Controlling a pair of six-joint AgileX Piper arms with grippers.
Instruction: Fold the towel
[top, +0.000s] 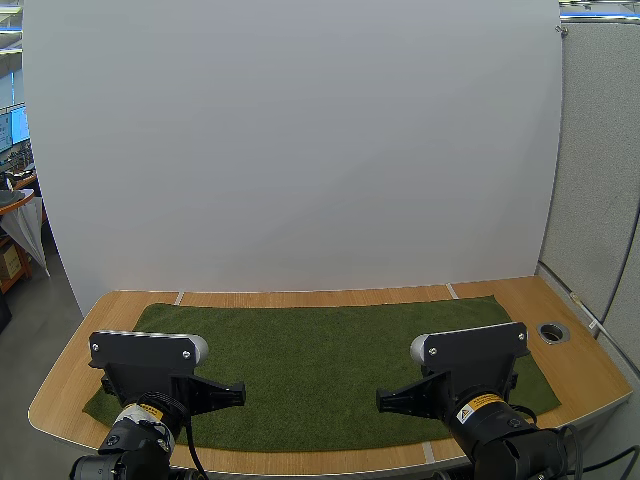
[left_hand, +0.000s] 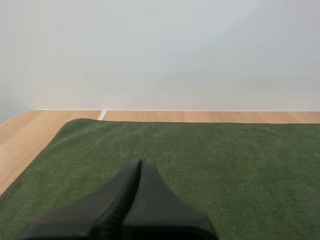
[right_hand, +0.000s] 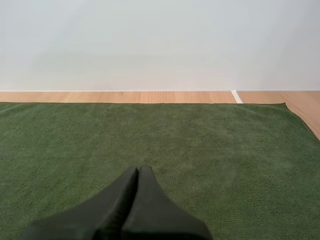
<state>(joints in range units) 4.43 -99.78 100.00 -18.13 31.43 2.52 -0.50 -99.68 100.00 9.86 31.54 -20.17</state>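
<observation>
A dark green towel (top: 320, 365) lies spread flat over most of the wooden table (top: 590, 370). My left gripper (top: 238, 392) hovers over the towel's near left part, its fingers together as one dark wedge (left_hand: 140, 167) with nothing between them. My right gripper (top: 383, 400) hovers over the near right part, likewise shut on nothing (right_hand: 138, 172). The towel (left_hand: 200, 160) reaches to its rounded far left corner in the left wrist view, and the towel (right_hand: 165, 135) shows its far right corner in the right wrist view.
A white board (top: 300, 150) stands upright along the table's far edge. A round cable hole (top: 552, 331) sits in the tabletop at the right, beyond the towel. Bare wood strips run along the far edge and both sides.
</observation>
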